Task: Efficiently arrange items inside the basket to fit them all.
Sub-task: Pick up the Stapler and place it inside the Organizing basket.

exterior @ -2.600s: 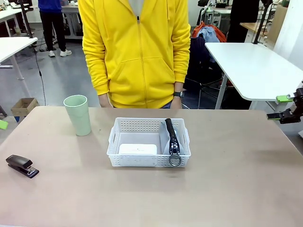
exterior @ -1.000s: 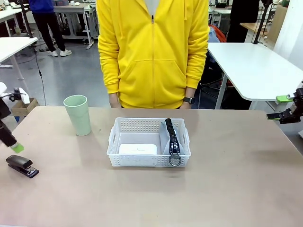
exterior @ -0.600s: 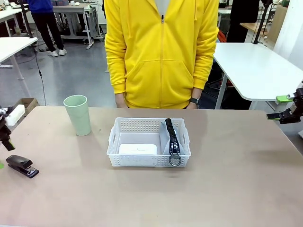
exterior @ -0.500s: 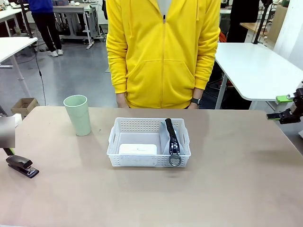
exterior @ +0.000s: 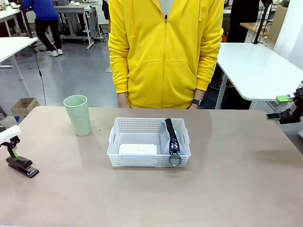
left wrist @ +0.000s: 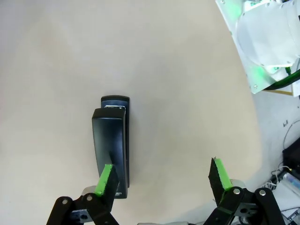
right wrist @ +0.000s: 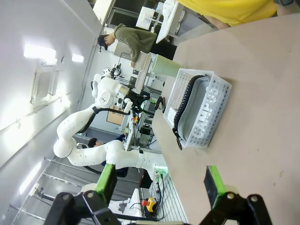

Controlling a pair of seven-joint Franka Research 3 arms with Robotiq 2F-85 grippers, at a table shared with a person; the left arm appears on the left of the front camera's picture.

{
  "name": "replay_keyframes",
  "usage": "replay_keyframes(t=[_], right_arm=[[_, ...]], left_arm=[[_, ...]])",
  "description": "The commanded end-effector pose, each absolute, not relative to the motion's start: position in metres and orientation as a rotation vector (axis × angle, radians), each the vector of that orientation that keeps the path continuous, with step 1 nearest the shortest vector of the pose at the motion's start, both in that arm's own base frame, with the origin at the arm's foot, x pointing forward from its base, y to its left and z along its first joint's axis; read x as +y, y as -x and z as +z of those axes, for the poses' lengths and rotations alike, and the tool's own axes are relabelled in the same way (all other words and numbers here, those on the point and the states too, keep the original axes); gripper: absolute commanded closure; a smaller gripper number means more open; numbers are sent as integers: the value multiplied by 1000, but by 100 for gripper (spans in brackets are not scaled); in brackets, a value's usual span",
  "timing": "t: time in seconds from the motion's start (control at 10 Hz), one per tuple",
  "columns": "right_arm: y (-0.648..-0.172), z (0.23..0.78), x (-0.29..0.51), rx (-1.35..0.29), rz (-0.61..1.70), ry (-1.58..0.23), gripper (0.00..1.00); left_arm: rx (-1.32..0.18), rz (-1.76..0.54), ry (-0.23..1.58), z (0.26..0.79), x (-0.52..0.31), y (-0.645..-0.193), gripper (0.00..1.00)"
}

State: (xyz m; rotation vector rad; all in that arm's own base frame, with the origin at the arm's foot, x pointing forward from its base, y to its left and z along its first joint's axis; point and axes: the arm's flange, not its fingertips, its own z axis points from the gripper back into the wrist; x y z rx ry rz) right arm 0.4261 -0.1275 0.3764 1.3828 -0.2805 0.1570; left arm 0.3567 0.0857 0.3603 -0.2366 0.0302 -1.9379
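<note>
The left gripper point(left wrist: 161, 173) hangs with its jaws spread wide and nothing between them, directly over the small black stapler point(left wrist: 111, 140), which lies flat on the table point(exterior: 227, 189) near its left edge. In the left wrist view one green pad overlaps the stapler's near end while the other stands over bare tabletop beside it, so the stapler is off to one side of the gap rather than centred in it (whether that pad touches the stapler cannot be told). The right gripper point(exterior: 279, 108) is also spread open and empty, held at the table's far right edge, well apart from everything else. The white basket point(exterior: 142, 161) sits at the middle of the table. Inside it, the white rounded box point(exterior: 137, 149) lies flat in the left front part, and the grey zip pouch point(exterior: 166, 139) stands on edge along the right side, its black zipper uppermost and the ring pull hanging over the front rim. The pale green cup point(exterior: 78, 115) stands upright on the table to the left of the basket, between it and the stapler. A person in a yellow zipped hoodie point(exterior: 165, 52) stands at the far side, arms down.
</note>
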Motion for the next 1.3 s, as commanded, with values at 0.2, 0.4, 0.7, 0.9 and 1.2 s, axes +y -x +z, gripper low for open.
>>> replay_keyframes(t=[0.2, 0.4, 0.7, 0.9, 1.2], right_arm=[[-424, 381, -127, -259, 149, -1385, 0], [-424, 381, -127, -259, 149, -1385, 0], [-424, 381, -127, -259, 149, -1385, 0], [-424, 381, -127, -259, 149, -1385, 0], [-424, 381, -127, -259, 149, -1385, 0]], left_arm=[[39, -1924, 254, 361, 88, -353, 0], [-89, -2025, 145, 359, 83, -357, 0], [-199, -2210, 47, 350, 84, -373, 0], [-152, -2259, 47, 342, 86, -377, 0], [-125, -2271, 27, 331, 80, -378, 0]])
